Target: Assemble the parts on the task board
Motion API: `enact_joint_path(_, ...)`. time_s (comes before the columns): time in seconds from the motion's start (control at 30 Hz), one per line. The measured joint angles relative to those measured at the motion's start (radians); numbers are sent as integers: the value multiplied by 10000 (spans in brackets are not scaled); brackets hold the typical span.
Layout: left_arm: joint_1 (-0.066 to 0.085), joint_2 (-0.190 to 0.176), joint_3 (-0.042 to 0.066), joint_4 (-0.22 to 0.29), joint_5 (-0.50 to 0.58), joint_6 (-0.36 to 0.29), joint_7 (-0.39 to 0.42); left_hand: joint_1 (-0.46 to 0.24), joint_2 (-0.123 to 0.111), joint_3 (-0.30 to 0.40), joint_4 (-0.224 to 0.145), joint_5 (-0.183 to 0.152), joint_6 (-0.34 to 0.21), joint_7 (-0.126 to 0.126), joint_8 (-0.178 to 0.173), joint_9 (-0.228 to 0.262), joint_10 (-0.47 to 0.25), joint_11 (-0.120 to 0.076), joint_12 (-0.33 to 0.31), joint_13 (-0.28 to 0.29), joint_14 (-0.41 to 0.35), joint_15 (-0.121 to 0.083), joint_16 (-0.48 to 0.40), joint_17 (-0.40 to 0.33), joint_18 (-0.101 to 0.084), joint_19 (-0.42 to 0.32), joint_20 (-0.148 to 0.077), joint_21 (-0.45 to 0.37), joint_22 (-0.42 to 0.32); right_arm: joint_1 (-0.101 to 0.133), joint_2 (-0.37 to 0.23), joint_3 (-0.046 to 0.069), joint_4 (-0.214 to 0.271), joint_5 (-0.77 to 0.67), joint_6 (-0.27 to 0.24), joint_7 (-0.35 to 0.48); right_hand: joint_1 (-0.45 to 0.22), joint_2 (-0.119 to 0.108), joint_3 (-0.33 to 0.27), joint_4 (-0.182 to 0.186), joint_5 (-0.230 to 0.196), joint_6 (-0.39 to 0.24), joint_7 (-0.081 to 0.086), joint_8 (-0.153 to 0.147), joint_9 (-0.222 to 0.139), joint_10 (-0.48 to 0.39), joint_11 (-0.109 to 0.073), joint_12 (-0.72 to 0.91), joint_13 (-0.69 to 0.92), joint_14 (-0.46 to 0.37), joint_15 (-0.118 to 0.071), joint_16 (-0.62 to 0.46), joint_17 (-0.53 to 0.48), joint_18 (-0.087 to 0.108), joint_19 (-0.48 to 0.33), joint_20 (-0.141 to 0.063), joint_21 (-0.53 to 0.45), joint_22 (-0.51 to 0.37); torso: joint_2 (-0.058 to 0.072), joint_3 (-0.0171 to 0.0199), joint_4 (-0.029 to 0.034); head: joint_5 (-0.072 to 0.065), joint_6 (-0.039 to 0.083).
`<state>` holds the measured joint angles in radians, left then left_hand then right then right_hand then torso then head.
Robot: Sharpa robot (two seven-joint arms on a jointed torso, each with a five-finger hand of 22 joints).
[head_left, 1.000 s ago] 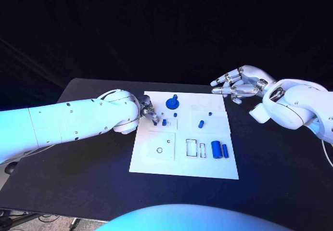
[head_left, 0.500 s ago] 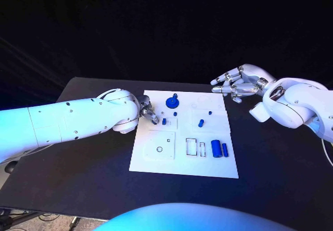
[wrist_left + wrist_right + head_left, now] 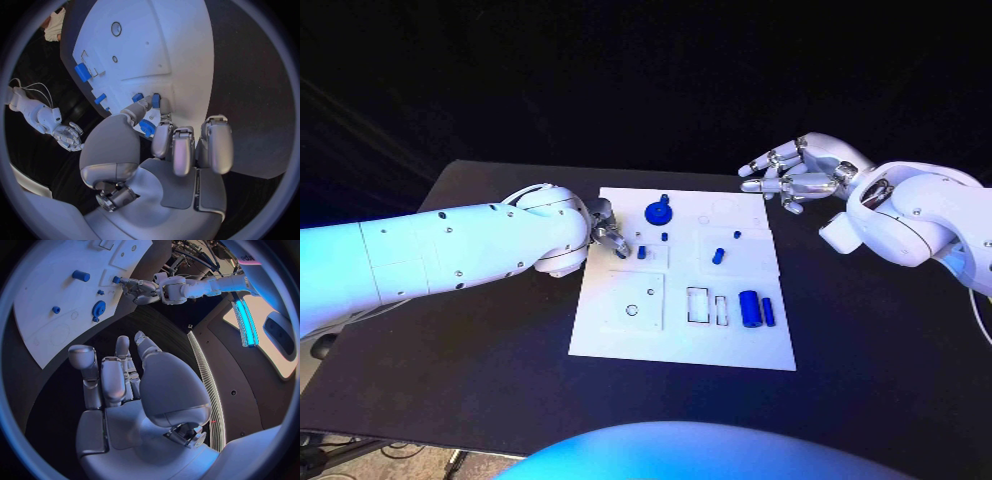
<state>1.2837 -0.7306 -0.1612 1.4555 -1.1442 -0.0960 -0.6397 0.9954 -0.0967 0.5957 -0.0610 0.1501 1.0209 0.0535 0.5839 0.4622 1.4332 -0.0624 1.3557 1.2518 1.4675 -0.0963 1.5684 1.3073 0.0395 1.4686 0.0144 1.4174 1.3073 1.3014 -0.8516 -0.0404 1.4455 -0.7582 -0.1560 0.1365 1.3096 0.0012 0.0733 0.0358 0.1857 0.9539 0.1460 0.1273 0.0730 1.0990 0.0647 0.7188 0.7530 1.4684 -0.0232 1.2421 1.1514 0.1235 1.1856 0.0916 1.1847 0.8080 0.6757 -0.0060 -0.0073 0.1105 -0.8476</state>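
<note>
Left hand (image 3: 603, 230) at the board's (image 3: 678, 340) left edge, fingertips on a small blue peg (image 3: 642, 253).
Whether it grips the peg I cannot tell. Right hand (image 3: 792, 172) hovers off the far right corner, fingers spread, holding nothing. Blue disc (image 3: 658, 212) and two cylinders (image 3: 756, 309) lie on the board.

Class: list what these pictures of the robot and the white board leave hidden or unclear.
- Head view: the left hand is small and partly hides the peg, so its hold cannot be judged.
- Left wrist view: its fingers cover part of a blue piece; contact is unclear.
- Head view: the board markings are too small to read.
</note>
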Motion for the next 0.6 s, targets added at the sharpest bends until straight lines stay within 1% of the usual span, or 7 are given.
enact_joint_path(0.13,-1,3,2,-8,0,3,0,-84,61,-41,39,-3,2,-2,1,-49,1,0,57,35,0,0,0,9,0,0,0,18,0,-1,1,0,0,0,0,1,0,0,-29,29,0,0,0,0,0,0,0,0,0,0,0,0,0,0,0,0,0,0,0,0,-2,1,2)
enact_joint_path(0.2,-2,5,3,-19,0,6,0,-122,97,-88,63,-4,51,-51,1,-91,1,-1,68,36,0,0,0,9,-1,0,0,38,0,-1,1,0,0,0,0,1,0,0,-29,29,0,0,0,0,0,0,0,0,0,0,0,0,0,0,0,0,0,0,0,0,-5,4,3)
enact_joint_path(0.27,-2,6,3,-28,0,9,0,-189,164,-138,118,-4,96,-29,1,-138,2,-2,68,51,0,0,0,8,-1,0,0,38,0,-1,0,0,2,0,0,1,0,0,-29,29,0,0,0,0,0,0,0,0,0,0,0,0,0,0,0,0,0,0,1,0,-10,6,4)
enact_joint_path(0.47,-3,44,4,-94,-1,38,-10,-322,270,-217,310,-5,232,-93,9,-239,52,17,68,87,0,0,0,8,0,0,0,38,0,0,-5,0,6,0,0,1,0,0,-29,29,0,0,0,0,0,0,0,0,0,0,0,0,1,0,0,0,0,1,4,1,-11,1,-6)
enact_joint_path(0.53,-5,67,4,-132,0,52,-22,-371,319,-269,362,-5,400,-220,0,-340,52,17,68,87,0,0,0,7,0,0,0,38,0,0,-5,0,6,0,0,1,0,0,-29,29,0,0,0,0,0,0,0,0,0,0,0,-32,-18,0,0,0,-33,-21,4,2,-7,-2,-10)
enact_joint_path(0.57,-6,78,4,-152,1,62,-30,-371,318,-308,401,-5,426,-218,0,-363,52,17,68,87,0,0,0,7,0,0,0,38,0,0,-5,0,6,0,0,1,0,0,-29,29,0,0,0,0,0,0,0,0,0,0,0,-57,-32,0,0,0,-47,-38,4,2,-5,-2,-12)
enact_joint_path(0.6,-7,91,2,-175,3,79,-42,-467,308,-341,434,-5,532,-323,-6,-391,52,17,68,87,0,0,0,7,-1,0,0,38,0,0,-5,0,6,0,0,2,0,0,-29,29,0,0,0,0,0,0,0,0,0,0,0,-60,-45,0,0,0,-47,-55,4,2,-5,-3,-12)
